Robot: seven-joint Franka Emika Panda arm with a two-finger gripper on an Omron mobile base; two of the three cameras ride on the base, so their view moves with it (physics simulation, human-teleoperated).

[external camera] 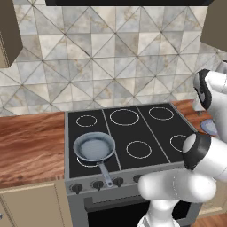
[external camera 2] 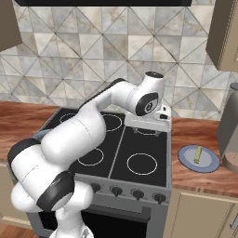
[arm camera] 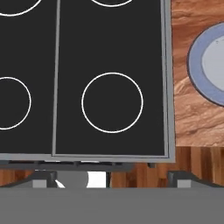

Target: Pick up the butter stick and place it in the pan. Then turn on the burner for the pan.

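Gripper was hanging over the right half of the stove, jaws spread wide and empty, pointing straight down at the glass; in the hand view the two finger tips sat far apart with black cooktop and rings above them. Butter stick was lying on the blue-grey plate on the wood counter to the right of the stove, well apart from the hand, so my read is this was the reach toward the pick, nothing grabbed yet. Pan sat on the front-left burner, handle pointing out over the front edge toward the knobs — bowl empty, ready to take the butter. Plate edge showed at the right of the hand view, so the hand needed to shift that way and drop. Obstacles: a tall grey appliance stood just beside the plate on its far right, tight for the wrist; upper cabinet above it. Stick looked thin and flat on the plate, so a low, centred pinch seemed needed. Path back to the pan ran across open cooktop.
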